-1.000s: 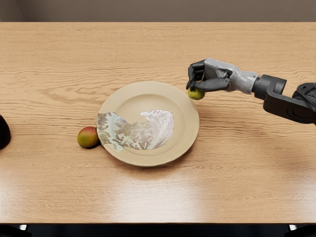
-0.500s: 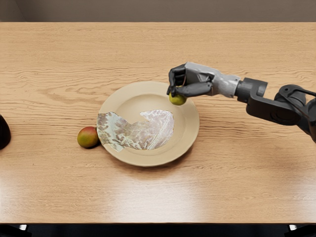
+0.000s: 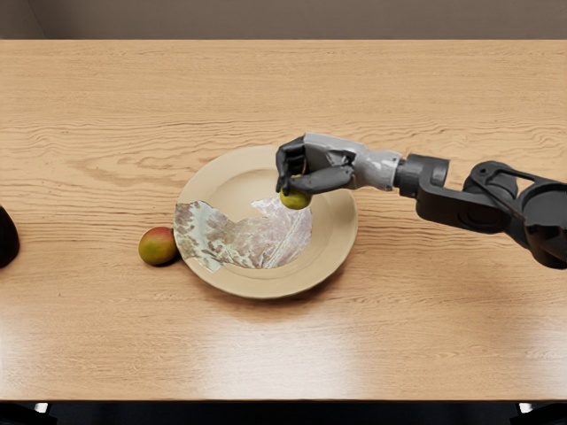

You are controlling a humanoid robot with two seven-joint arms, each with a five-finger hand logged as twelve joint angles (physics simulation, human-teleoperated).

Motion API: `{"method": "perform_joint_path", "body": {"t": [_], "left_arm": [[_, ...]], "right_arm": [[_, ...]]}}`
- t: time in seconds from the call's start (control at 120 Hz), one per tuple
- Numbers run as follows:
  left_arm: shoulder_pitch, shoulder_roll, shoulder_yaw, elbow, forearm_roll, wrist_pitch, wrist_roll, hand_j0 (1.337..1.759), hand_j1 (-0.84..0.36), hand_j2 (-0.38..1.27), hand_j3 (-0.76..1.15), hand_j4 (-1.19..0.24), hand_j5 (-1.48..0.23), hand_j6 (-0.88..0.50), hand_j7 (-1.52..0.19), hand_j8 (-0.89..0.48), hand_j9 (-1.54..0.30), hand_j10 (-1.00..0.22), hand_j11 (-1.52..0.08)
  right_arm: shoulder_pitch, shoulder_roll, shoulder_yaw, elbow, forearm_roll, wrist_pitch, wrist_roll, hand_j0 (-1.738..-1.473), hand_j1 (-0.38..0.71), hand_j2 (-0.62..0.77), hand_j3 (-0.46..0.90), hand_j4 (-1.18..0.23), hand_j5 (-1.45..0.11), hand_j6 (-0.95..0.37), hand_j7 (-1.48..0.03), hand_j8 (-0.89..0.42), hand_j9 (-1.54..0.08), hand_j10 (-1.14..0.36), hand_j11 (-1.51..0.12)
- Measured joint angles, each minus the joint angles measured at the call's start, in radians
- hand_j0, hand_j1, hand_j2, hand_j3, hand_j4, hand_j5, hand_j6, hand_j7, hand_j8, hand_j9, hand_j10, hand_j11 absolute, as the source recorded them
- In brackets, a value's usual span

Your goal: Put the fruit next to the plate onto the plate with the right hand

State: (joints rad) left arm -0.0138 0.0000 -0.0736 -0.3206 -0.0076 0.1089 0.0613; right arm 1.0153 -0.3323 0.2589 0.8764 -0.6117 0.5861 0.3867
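Fingers of right hand clamped on green fruit over plate; red-green fruit beside plate

Black-fingered robot hand with grey back, on a dark-jointed arm.

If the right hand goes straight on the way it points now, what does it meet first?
Likely the plate's far-left rim, if it is low enough; the right hand, shut on the green fruit, points left across the plate.
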Motion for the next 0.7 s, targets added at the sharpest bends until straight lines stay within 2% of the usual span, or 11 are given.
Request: {"method": "perform_joint_path", "body": {"t": [0.208,0.325,0.533,0.7], "left_arm": [[0.0,0.0,0.0,0.0,0.0,0.0,0.0,1.658,0.35,0.0,0.0,0.0,0.0,0.0,0.0,0.0,0.0,0.0,0.0],[0.0,0.0,0.0,0.0,0.0,0.0,0.0,1.658,0.35,0.0,0.0,0.0,0.0,0.0,0.0,0.0,0.0,0.0,0.0],[0.0,0.0,0.0,0.0,0.0,0.0,0.0,1.658,0.35,0.0,0.0,0.0,0.0,0.0,0.0,0.0,0.0,0.0,0.0],[0.0,0.0,0.0,0.0,0.0,0.0,0.0,1.658,0.35,0.0,0.0,0.0,0.0,0.0,0.0,0.0,0.0,0.0,0.0]], "right_arm": [[-0.005,0.012,-0.01,-0.001,-0.001,-0.001,-0.001,-1.638,0.5,-0.26,0.0,-0.8,-1.11,-0.82,-1.07,-0.79,-1.1,-0.39,-1.1],[-0.005,0.012,-0.009,-0.001,0.001,-0.003,-0.001,-1.643,0.5,-0.2,0.0,-0.75,-1.03,-0.77,-1.0,-0.76,-1.02,-0.44,-1.02],[-0.007,0.006,0.002,-0.005,0.011,-0.006,-0.002,-1.653,0.28,-0.13,0.0,-0.54,-0.72,-0.54,-0.71,-0.54,-0.71,-0.43,-0.71],[-0.01,0.004,0.005,-0.005,0.013,-0.007,-0.009,-1.656,0.17,-0.1,0.0,-0.44,-0.58,-0.44,-0.57,-0.44,-0.58,-0.39,-0.58]]}}
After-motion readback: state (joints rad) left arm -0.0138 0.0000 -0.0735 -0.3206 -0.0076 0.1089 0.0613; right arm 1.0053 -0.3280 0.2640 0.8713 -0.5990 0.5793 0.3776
